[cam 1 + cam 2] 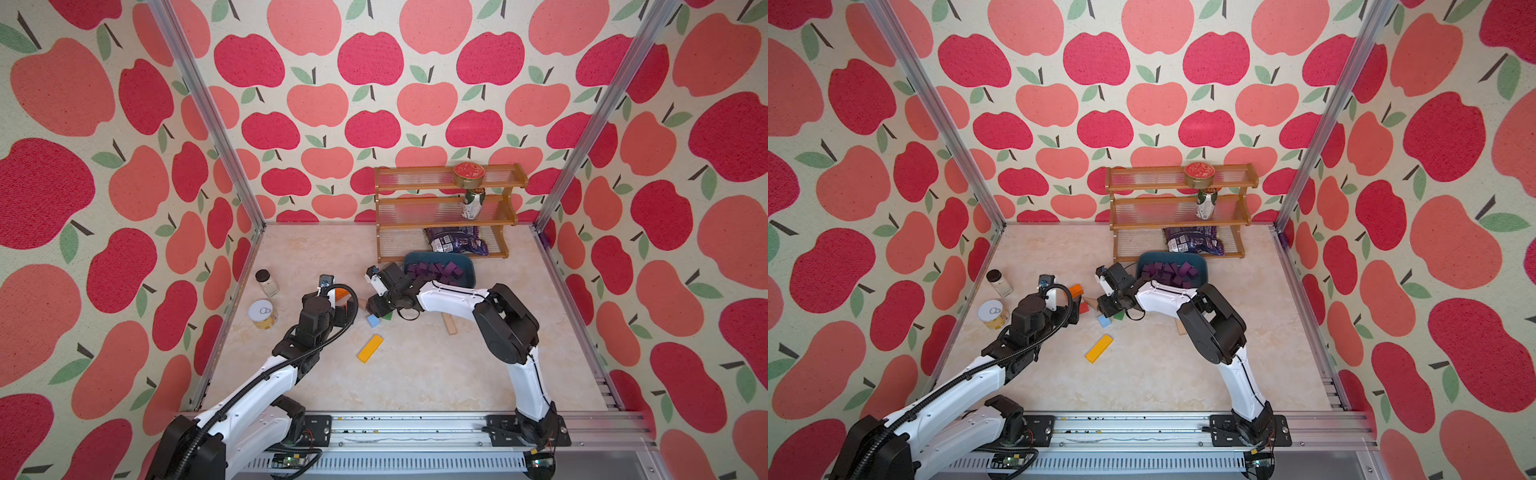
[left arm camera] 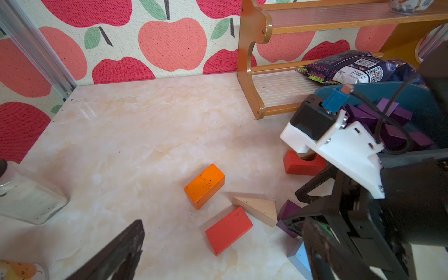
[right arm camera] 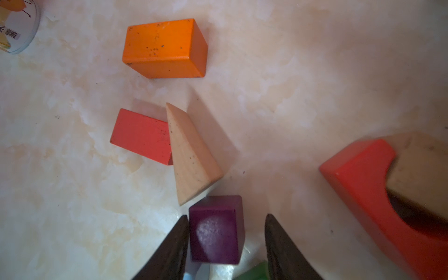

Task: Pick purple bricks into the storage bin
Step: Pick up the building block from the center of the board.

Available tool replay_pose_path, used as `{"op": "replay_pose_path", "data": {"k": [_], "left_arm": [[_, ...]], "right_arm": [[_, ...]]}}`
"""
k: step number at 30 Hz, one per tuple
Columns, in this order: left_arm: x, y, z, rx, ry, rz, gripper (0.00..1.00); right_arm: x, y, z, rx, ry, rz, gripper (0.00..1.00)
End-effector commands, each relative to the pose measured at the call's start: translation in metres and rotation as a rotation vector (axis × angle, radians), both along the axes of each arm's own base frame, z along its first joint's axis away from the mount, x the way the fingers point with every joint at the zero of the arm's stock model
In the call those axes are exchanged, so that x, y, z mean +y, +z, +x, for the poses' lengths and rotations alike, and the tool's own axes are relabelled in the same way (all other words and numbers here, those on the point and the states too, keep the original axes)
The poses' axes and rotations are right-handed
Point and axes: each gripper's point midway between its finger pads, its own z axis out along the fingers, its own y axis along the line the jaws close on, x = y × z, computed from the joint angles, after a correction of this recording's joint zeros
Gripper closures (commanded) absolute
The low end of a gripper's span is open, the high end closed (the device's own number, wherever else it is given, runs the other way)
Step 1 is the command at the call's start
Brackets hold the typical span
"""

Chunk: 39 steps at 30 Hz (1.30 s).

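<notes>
Occlusion takes the key spot out of both top views: the right arm's wrist covers the right gripper and the purple cube under it, so neither can be made out from above. The right wrist view supplies what is missing. There the cube sits on the table between the two dark fingers. One finger lies against a side of the cube and the other stands off it with a strip of table showing, so the fingers are spread around the cube and are not pinching it. A green block is cut off at the frame edge beside them. A plain wood wedge comes close to the cube's corner, a red block lies against the wedge, and an orange block is farther off. A blurred red arch block runs out of frame.

The left wrist view shows only part of the cube, behind the right gripper's black frame. The left gripper has its fingers spread wide with nothing between them; both are blurred and cropped by the frame edge.

The storage bin stands just in front of the shelf rack. The right arm hides the bin's near end in both top views. The purple bricks are heaped inside it, too crowded to count. The left wrist view catches only a corner of the bin.

The top views show the yellow block, the light-blue block, the glass jar and the tin can.
</notes>
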Motion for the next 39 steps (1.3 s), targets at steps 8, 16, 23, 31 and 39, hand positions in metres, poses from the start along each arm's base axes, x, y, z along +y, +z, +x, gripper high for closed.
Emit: {"op": "replay_pose_path", "data": {"k": [8,16,23,31,39], "left_arm": [[0.004,-0.005,0.001,0.014,0.027,-0.006,0.01],[0.005,-0.005,0.002,0.016,0.029,-0.005,0.01],[0.005,-0.005,0.002,0.016,0.029,-0.005,0.01],[0.005,-0.006,0.002,0.018,0.030,-0.005,0.01],[0.005,-0.007,0.003,0.024,0.031,-0.005,0.01]], "right_arm": [[0.002,-0.007,0.003,-0.003,0.004,-0.037,0.48],[-0.001,-0.015,0.004,-0.006,0.006,-0.077,0.51],[-0.005,-0.021,0.004,-0.001,-0.007,-0.105,0.54],[-0.007,-0.015,0.007,-0.028,-0.012,-0.104,0.67],[-0.011,0.004,0.009,-0.073,-0.027,-0.075,0.72]]}}
